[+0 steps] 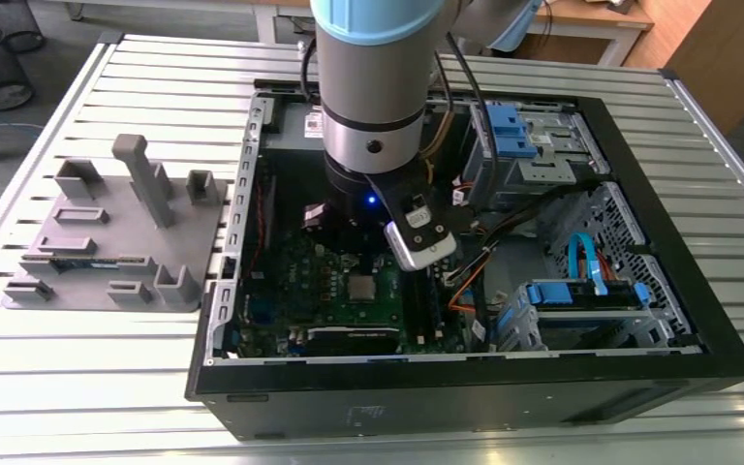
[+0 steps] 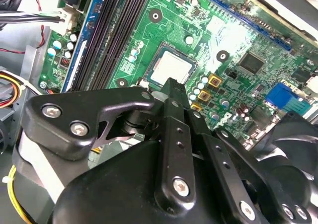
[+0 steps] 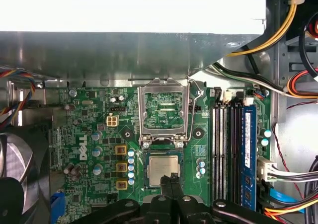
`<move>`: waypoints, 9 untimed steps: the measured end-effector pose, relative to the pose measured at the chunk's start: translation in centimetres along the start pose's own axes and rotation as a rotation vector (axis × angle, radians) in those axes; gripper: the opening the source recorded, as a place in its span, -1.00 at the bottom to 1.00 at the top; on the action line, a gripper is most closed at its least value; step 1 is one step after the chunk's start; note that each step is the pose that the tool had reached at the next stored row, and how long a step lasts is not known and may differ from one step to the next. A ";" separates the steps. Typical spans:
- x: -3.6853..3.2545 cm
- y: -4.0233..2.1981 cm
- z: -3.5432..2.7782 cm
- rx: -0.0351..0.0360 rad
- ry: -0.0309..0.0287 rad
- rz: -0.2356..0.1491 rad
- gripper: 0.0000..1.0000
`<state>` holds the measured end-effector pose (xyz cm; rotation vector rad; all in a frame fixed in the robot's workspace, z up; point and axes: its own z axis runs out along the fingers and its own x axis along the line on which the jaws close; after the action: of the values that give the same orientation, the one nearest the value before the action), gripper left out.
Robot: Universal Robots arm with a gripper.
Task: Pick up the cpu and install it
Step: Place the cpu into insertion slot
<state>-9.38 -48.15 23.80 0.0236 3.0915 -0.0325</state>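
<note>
The cpu [image 3: 160, 168], a small square chip with a dull silvery top, lies flat in the socket of the green circuit board [image 3: 89, 134]. It also shows in the exterior view as the cpu [image 1: 363, 287] and in the second wrist view as the cpu [image 2: 171, 66]. The socket's metal frame [image 3: 164, 110] is swung up and open beside the chip. My gripper [image 3: 171, 177] hangs just above one edge of the chip, its black fingers [image 2: 171, 92] pressed together with nothing between them.
The board lies inside an open black computer case [image 1: 682, 291] on a slatted metal table [image 1: 88, 387]. Memory slots [image 3: 226, 149], cable bundles [image 3: 283, 30] and blue drive bays [image 1: 514, 131] crowd the socket. A grey block tray [image 1: 113, 242] stands at the exterior view's left.
</note>
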 end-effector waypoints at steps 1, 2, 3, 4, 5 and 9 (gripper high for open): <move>0.00 0.00 -0.01 0.0002 0.0001 0.001 -0.79; 0.00 0.00 -0.01 0.0005 0.0002 0.004 -0.79; 0.00 -0.01 -0.01 0.0008 0.0004 0.009 -0.79; 0.00 -0.01 -0.01 0.0012 0.0006 0.016 -0.79; 0.00 -0.01 -0.01 0.0014 0.0006 0.020 -0.79; 0.00 0.00 0.00 0.0014 0.0006 0.021 -0.79</move>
<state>-9.38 -48.15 23.80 0.0559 3.0915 -0.0338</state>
